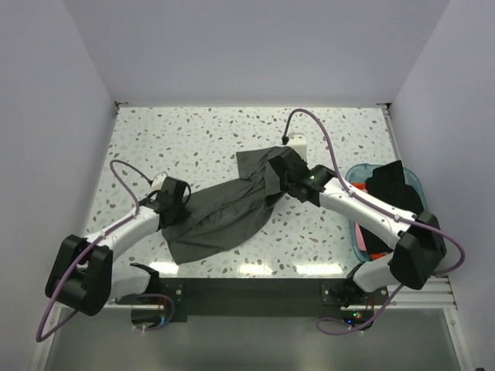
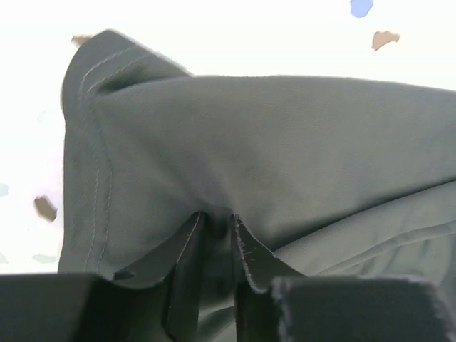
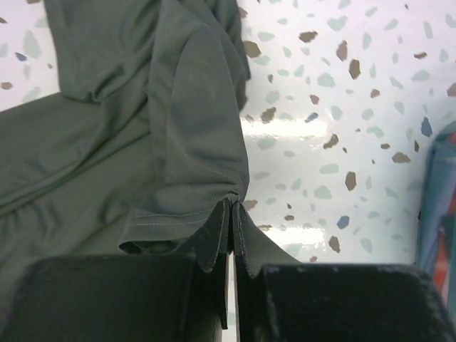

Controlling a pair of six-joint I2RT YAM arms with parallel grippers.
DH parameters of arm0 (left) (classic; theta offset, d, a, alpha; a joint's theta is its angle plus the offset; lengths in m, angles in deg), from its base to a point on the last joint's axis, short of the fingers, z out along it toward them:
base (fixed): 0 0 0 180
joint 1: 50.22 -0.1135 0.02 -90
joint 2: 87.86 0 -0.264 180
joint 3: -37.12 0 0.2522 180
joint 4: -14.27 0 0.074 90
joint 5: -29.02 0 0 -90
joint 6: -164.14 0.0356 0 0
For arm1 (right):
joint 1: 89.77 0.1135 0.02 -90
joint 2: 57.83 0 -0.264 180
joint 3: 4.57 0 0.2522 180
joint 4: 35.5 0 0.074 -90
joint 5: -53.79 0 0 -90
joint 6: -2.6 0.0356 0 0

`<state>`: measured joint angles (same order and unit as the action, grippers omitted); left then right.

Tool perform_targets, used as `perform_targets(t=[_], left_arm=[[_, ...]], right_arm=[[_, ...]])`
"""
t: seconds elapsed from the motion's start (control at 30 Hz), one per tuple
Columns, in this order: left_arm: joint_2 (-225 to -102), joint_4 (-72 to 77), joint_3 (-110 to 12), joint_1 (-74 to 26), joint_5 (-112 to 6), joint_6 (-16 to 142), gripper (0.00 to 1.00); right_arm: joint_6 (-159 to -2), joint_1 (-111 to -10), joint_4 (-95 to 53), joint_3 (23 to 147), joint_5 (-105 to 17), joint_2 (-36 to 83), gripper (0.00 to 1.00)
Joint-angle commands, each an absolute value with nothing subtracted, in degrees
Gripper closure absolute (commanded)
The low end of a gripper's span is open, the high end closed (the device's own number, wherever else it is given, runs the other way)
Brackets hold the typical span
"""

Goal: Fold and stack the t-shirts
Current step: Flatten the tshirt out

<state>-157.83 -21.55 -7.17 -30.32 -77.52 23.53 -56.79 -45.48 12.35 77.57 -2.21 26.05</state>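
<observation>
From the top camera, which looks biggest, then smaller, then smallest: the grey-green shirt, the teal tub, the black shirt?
1. grey-green shirt, spread out.
2. teal tub, partly hidden.
3. black shirt, bunched in the tub.

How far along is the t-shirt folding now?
Nothing folded or stacked shows yet. In hand: left gripper and right gripper are shut on the grey-green t-shirt, lying crumpled on the table. Left: folding it, then the black shirt and red-orange and pink cloths in the teal tub.

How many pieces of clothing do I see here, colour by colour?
grey-green t-shirt: 1, on the table
black garment: 1, in the tub
red-orange garment: 1, in the tub, mostly hidden
pink garment: 1, in the tub, mostly hidden
Total: 4 showing
</observation>
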Motion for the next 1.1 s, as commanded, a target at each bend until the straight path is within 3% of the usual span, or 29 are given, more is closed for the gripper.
perform_targets(t=[0.0, 0.1, 0.43, 0.47, 0.5, 0.6, 0.77, 1.07], left_arm=[[-160.3, -19.0, -12.8, -30.6, -78.1, 25.4, 0.83], [-162.8, -18.9, -16.7, -30.7, -78.6, 26.2, 1.00], [-176.5, -24.9, -36.1, -32.1, -80.2, 30.5, 1.00], [-175.9, -25.3, -36.0, -32.1, -80.4, 30.2, 0.95], [-174.4, -26.5, -34.6, -32.2, -81.4, 29.8, 0.75], [-169.6, -27.7, -29.4, -32.1, -81.4, 29.1, 0.43], [-162.0, -28.6, -20.3, -31.6, -78.7, 26.3, 0.33], [-155.4, -31.0, -12.9, -28.2, -79.0, 23.7, 0.37]], right_arm=[[-54.5, -47.4, 13.1, 74.5, 0.5, 19.6, 1.00], [-54.1, -48.4, 13.4, 71.7, 0.5, 16.9, 1.00], [-52.3, -49.7, 17.0, 66.2, 1.3, 11.1, 1.00], [-52.2, -49.7, 17.2, 65.1, 1.3, 9.9, 1.00], [-52.2, -49.7, 17.2, 64.6, 1.4, 9.3, 1.00], [-51.9, -49.8, 17.4, 63.1, 1.1, 7.9, 1.00], [-51.6, -49.8, 17.1, 62.1, -0.4, 7.5, 1.00], [-51.2, -49.7, 17.4, 61.2, -1.0, 7.9, 1.00]])
